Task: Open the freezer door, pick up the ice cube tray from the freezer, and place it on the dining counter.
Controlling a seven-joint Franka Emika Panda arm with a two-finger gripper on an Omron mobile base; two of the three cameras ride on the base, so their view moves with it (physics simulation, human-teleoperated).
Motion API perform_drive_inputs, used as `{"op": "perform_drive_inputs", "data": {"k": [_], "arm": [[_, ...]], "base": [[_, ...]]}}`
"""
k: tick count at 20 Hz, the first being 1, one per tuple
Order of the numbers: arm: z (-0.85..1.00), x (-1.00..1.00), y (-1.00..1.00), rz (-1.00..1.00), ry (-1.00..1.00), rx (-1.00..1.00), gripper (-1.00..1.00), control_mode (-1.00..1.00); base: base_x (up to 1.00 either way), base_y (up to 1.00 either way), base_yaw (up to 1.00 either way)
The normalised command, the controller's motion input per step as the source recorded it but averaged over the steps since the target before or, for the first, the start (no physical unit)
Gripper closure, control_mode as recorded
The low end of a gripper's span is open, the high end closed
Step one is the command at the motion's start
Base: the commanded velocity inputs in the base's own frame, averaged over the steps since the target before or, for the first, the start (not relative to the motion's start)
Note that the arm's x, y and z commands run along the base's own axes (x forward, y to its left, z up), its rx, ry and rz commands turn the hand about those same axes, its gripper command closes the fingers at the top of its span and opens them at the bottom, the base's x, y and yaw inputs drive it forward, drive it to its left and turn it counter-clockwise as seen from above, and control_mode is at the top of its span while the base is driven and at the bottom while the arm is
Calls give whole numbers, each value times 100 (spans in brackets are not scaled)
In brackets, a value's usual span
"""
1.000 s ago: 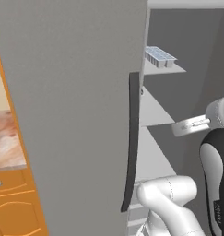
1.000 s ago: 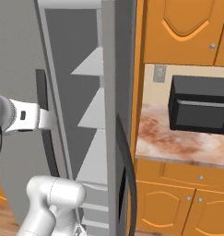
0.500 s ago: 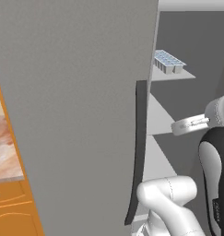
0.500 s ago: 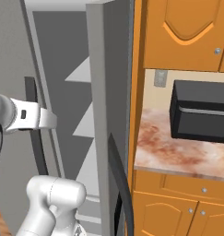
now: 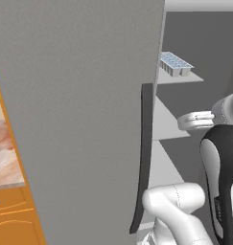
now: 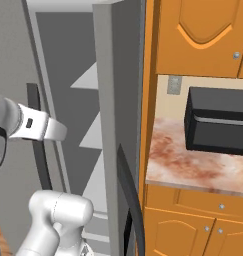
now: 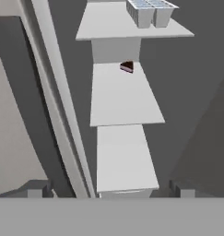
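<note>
The freezer door (image 5: 79, 110) stands swung open on the left, its long dark curved handle (image 5: 144, 158) along its edge. The same door (image 6: 10, 60) sits at the left of the right base view. Inside, the ice cube tray (image 5: 175, 63) rests on the top white shelf (image 5: 185, 77), pale blue-white with a grid of small cells. The hand view shows the tray (image 7: 148, 11) far ahead at the upper edge. My gripper (image 7: 109, 189) is open and holds nothing, pointing into the freezer at the lower shelves, well short of the tray. The dining counter is out of view.
A small dark red-brown wedge (image 7: 126, 67) lies on the second shelf. The wider grey fridge door (image 6: 108, 125) with its own dark handle (image 6: 130, 200) stands right of the freezer opening. Further right are a black microwave (image 6: 218, 122) on a marbled counter (image 6: 188, 165) and orange cabinets (image 6: 193, 35).
Both base views have shifted as a whole, so the camera has moved; the freezer opening sits further right in the left view and further left in the right view. The gripper stays open and the tray has not moved.
</note>
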Motion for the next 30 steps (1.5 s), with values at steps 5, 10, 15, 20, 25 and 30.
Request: {"op": "perform_drive_inputs", "data": {"k": [5,10,15,20,25,30], "arm": [[25,0,-35,-35,-3,24,-100,-100],[21,0,-36,-26,-8,31,-100,-100],[28,0,-12,-23,-7,29,-100,-100],[33,3,0,-19,-4,19,-100,-100],[17,12,0,-18,-8,15,-100,-100],[3,36,0,-9,-11,16,-100,-100]], "base": [[0,0,0],[0,0,0],[0,0,0],[0,0,0],[0,0,0],[0,0,0]]}}
